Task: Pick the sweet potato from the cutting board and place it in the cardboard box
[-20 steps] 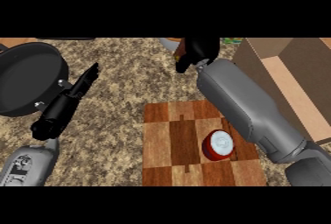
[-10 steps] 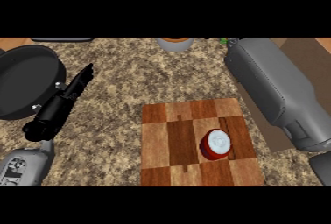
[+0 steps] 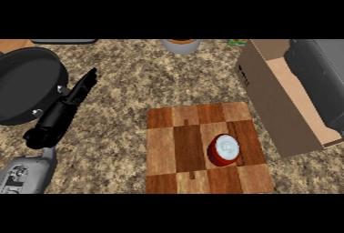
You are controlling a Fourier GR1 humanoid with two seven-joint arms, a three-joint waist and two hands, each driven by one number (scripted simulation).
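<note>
Head view shows the cutting board [image 3: 201, 150] at lower centre, bearing a red, white-topped object [image 3: 224, 149]. I can't spot the sweet potato anywhere. At the right edge the cardboard box [image 3: 279, 107] lies open, a grey forearm [image 3: 321, 77] over it, its hand hidden. At left, the left hand [image 3: 67, 107] is straight-fingered, holding nothing, beside a black pan [image 3: 27, 84].

A brown-checked cutting board [image 3: 181, 150] lies on the speckled tan counter [image 3: 134, 91] beside a black pan [image 3: 27, 86].
</note>
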